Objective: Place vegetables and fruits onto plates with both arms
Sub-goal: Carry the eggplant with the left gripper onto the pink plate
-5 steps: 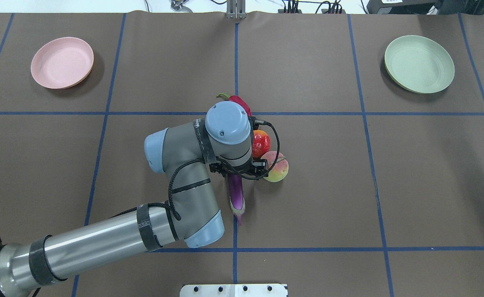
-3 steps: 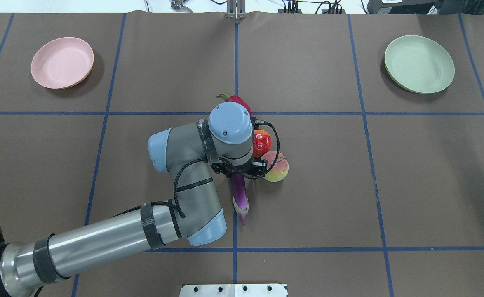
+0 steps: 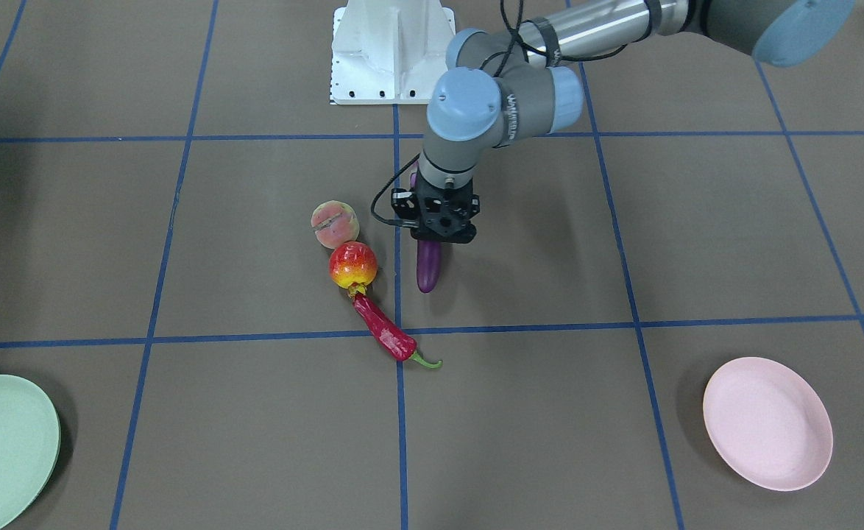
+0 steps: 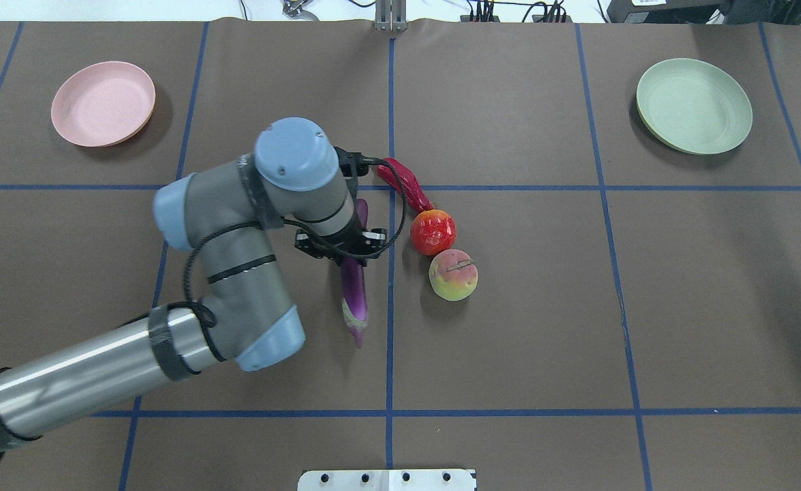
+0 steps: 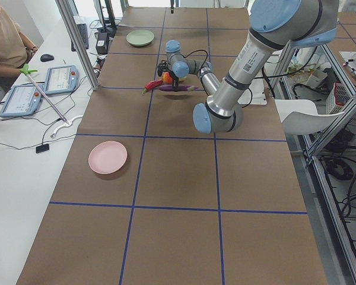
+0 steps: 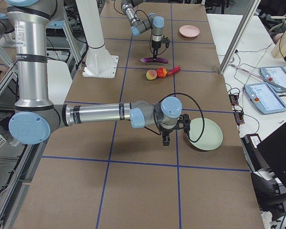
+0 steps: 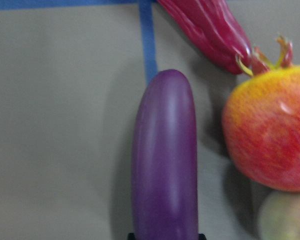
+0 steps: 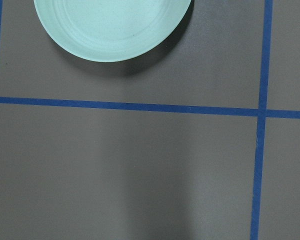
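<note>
the eggplant (image 4: pixel 354 300) lies just left of centre in the overhead view, running up and down the frame with its cap toward the bottom. the left gripper (image 4: pixel 339 247) is clamped across its middle. i cannot tell whether it is clear of the table (image 4: pixel 578 307).

just to its right, the chili pepper (image 4: pixel 407 181), the pomegranate (image 4: pixel 432 232) and the peach (image 4: pixel 453 275) form a slanting row. the chili's tip meets the pomegranate's crown, and the peach sits just beside the pomegranate.

the pink plate (image 4: pixel 103 103) is at upper left and the mint green plate (image 4: pixel 694 106) at upper right, both well apart from the produce.

in the exterior right view the right gripper (image 6: pixel 166 138) hangs at mid-frame near the mint green plate. it is wide open.
</note>
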You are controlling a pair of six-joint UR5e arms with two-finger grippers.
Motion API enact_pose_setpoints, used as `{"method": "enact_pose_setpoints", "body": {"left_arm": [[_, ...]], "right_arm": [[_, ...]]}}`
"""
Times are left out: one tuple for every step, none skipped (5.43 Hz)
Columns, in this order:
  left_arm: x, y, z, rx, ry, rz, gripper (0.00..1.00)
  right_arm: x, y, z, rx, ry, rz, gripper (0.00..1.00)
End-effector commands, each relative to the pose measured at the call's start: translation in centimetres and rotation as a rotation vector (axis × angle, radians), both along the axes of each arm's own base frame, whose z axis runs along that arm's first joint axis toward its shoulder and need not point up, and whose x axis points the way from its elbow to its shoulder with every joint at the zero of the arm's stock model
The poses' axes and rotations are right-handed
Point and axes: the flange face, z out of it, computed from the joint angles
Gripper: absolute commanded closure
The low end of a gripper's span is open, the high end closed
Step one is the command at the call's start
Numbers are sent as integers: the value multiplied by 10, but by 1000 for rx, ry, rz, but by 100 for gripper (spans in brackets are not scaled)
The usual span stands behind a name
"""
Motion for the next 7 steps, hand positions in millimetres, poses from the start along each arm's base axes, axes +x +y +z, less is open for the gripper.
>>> {"method": "enact_pose_setpoints", "body": {"left_arm": [[-143,-14,98,-80,-53,-129,100],[-195,-73,160,-187,-158,-256,100],[-216,-160,196,-265,-210,-361,100],[-199,-257,200,-306,-236,-408,100],[-233,-298,241,-298,-226,-414,100],[-274,-313,263,-310,-229,-405,100],[-297,-320,293,-333,-239,-432,100]], "right_arm": [[-6,-3,-9,30,-7,-10,0],[-13,-4,-4,57,-16,-19,0],[-17,-3,-7,57,-36,-27,0],[-20,-1,-11,51,-78,-40,0],[-28,-1,-22,90,-99,-61,0],[-36,2,-22,99,-103,-72,0],[-44,2,-24,98,-103,-85,0]]}}
